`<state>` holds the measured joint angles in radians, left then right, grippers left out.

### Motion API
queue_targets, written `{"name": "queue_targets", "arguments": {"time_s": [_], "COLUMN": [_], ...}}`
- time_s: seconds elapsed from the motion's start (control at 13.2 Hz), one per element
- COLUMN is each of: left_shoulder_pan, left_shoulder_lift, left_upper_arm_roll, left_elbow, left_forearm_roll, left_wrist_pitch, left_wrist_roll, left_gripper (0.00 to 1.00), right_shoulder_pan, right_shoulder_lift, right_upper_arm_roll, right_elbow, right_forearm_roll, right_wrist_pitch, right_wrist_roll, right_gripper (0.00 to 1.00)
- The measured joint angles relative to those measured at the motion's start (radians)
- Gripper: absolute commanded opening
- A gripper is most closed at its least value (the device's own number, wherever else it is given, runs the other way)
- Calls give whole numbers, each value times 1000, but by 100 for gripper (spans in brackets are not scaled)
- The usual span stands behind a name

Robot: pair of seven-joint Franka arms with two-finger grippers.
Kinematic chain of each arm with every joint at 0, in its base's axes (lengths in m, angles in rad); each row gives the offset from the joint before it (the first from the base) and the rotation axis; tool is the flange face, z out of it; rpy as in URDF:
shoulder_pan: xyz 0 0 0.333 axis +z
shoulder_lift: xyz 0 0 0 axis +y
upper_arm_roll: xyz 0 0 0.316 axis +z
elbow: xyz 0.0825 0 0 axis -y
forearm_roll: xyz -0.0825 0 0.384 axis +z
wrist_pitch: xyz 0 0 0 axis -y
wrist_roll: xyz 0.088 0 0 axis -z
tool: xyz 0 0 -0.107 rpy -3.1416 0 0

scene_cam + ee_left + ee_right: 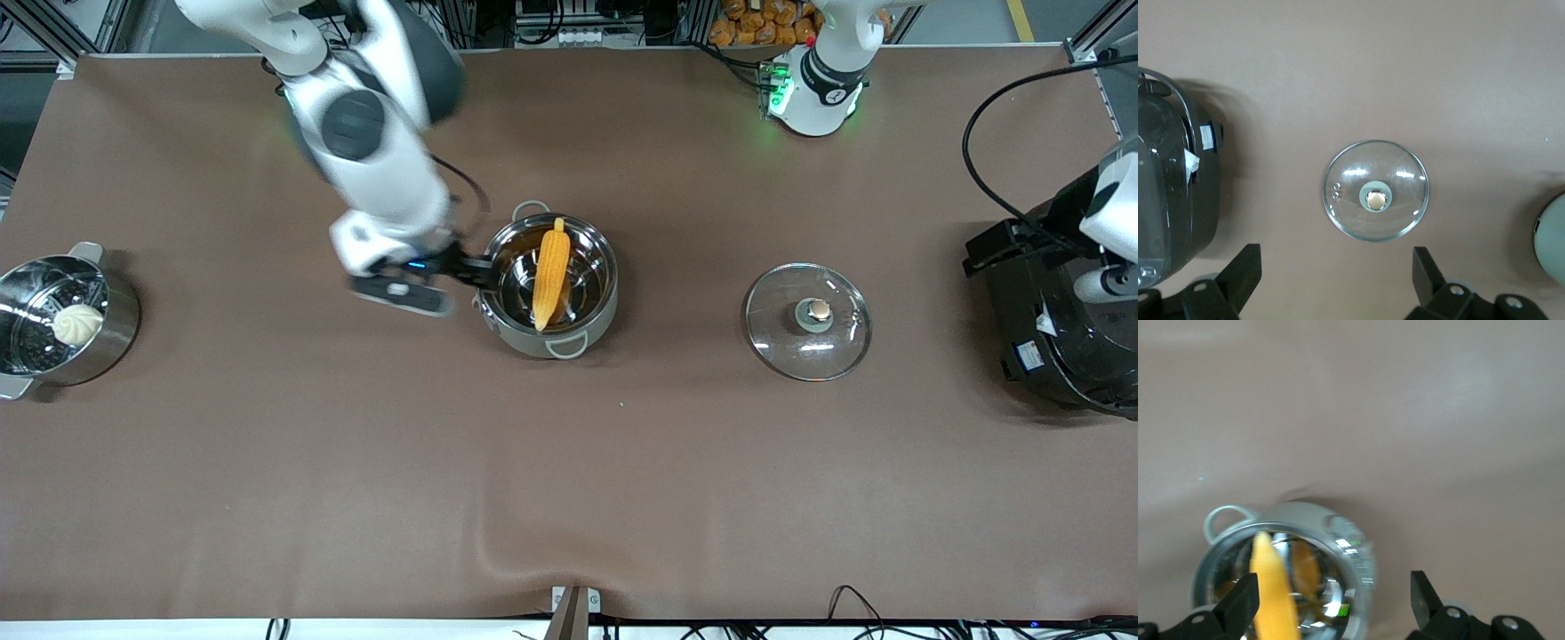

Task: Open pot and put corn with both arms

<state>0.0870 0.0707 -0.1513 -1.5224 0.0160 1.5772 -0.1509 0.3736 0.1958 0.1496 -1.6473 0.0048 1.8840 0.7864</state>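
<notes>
The steel pot [553, 286] stands open mid-table, with the yellow-orange corn [551, 274] lying inside it, leaning on the rim. Its glass lid [807, 321] with the copper knob lies flat on the table toward the left arm's end. My right gripper [476, 271] is open and empty, high over the pot's rim on the right arm's side. The right wrist view shows the right gripper [1334, 577] over the pot [1338, 540] and the corn [1271, 587]. My left gripper [1337, 251] is open and empty, high over the table beside the lid [1375, 190].
A large black cooker [1049, 311] stands at the left arm's end of the table and shows in the left wrist view [1171, 193]. A steel steamer pot [116, 320] with a white bun [78, 324] stands at the right arm's end. The brown cloth has a fold near the front edge.
</notes>
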Motion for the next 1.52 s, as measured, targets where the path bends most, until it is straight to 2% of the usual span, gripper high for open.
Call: {"name": "queue_targets", "arguments": {"time_s": [0.15, 0.23, 0.53, 0.68, 0.91, 1.52], "left_shoulder_pan": [-20, -35, -50, -49, -46, -46], "left_shoulder_lift": [-10, -14, -31, -37, -45, -56], "left_upper_arm_roll": [8, 18, 28, 34, 38, 39], "left_elbow": [-1, -3, -27, -34, -34, -35], "left_forearm_roll": [0, 0, -1, -1, -1, -1], "left_wrist_pitch": [-11, -15, -24, -24, -24, -49], "left_wrist_roll": [0, 0, 1, 2, 4, 58], "left_gripper": [100, 100, 100, 100, 100, 100], "right_shoulder_pan": [-89, -121, -159, -211, -294, -310], "right_shoulder_lift": [-80, -111, -178, -194, -201, -211], "right_upper_arm_roll": [-11, -43, -280, -335, -345, -344], "right_elbow": [0, 0, -1, -1, -6, -21], "right_forearm_roll": [2, 2, 14, 26, 33, 30], "right_wrist_pitch": [-88, -118, -171, -174, -174, -216], "right_wrist_roll": [-140, -226, -623, -776, -930, -943], "right_gripper": [100, 100, 100, 100, 100, 100]}}
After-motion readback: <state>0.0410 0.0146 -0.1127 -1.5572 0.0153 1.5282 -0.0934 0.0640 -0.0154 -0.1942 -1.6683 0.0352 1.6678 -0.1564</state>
